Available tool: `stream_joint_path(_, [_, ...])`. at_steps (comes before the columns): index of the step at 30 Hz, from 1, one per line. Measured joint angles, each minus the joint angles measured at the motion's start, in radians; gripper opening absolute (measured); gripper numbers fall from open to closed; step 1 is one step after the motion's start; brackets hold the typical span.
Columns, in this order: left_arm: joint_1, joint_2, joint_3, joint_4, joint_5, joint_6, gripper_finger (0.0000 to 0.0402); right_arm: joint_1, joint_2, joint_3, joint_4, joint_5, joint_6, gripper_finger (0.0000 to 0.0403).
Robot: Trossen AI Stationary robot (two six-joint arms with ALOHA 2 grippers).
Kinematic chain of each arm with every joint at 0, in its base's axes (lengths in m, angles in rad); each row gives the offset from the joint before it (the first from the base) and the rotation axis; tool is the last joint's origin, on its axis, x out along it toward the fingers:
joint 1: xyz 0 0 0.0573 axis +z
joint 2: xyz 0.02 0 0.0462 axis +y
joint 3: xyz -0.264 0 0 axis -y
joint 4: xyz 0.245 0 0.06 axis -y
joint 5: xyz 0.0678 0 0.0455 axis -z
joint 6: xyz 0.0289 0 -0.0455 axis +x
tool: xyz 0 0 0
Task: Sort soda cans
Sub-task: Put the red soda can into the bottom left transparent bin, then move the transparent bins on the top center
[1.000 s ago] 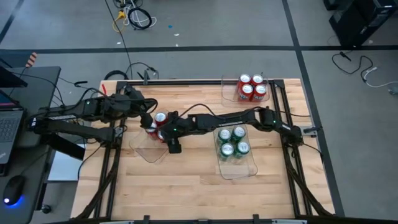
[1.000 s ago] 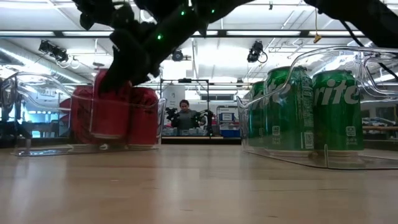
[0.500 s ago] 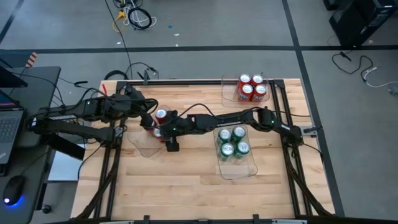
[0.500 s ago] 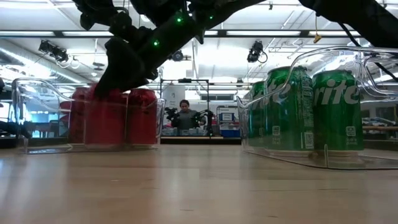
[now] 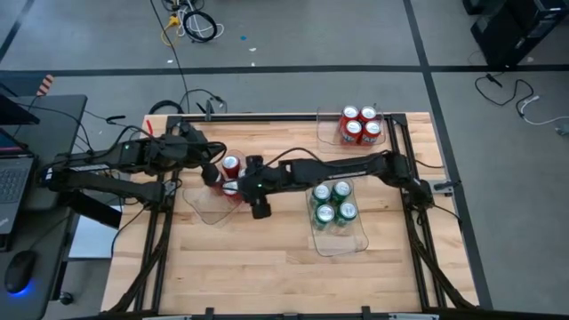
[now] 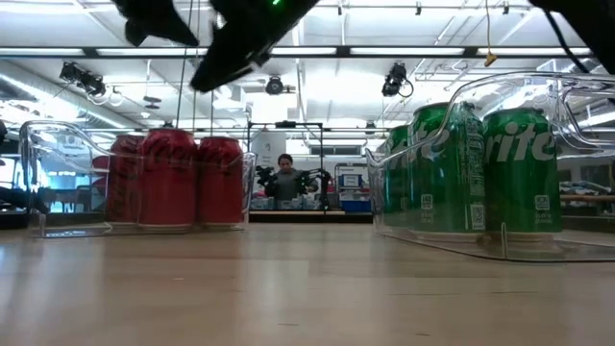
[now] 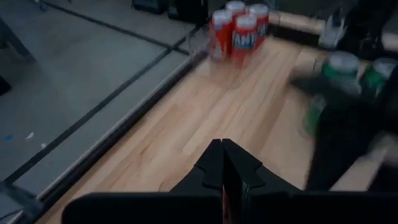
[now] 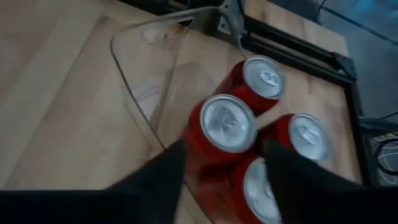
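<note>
Three clear bins sit on the worktop. A laptop and mouse lie off its left edge, and cables trail on the floor beyond. The left pincer, shut and empty, hangs at the left bin beside its four red cans. The right pincer is above them, fingers spread around one silver top without touching it. The middle bin holds four green cans. The far bin holds four more red cans.
</note>
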Motion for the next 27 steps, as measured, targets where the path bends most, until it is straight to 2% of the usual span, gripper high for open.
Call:
stream_joint_path(5, [0.0,-0.001,-0.001,-0.001,0.021,0.02,0.0,0.004,-0.049,-0.037,-0.076,-0.084,0.014,0.0044])
stream_joint_path(6, [-0.001,-0.001,-0.001,0.003,0.024,0.021,0.0,0.004,-0.046,-0.069,-0.073,-0.1,0.018,0.0022])
stream_joint_path(9, [0.0,0.0,-0.001,0.003,0.035,0.02,0.0,0.0,-0.031,-0.197,-0.015,-0.107,0.047,0.0018])
stream_joint_path(16, [0.0,0.0,-0.001,0.007,0.044,0.022,0.0,-0.032,-0.03,-0.457,0.357,-0.056,0.12,0.0004])
stream_joint_path(20, [0.0,0.0,-0.001,0.008,0.044,0.023,0.0,-0.064,-0.028,-0.518,0.491,-0.017,0.133,0.0001])
stream_joint_path(27, [0.0,0.006,-0.001,0.01,0.061,0.107,0.0,-0.135,-0.028,-0.54,0.611,0.043,0.195,0.0])
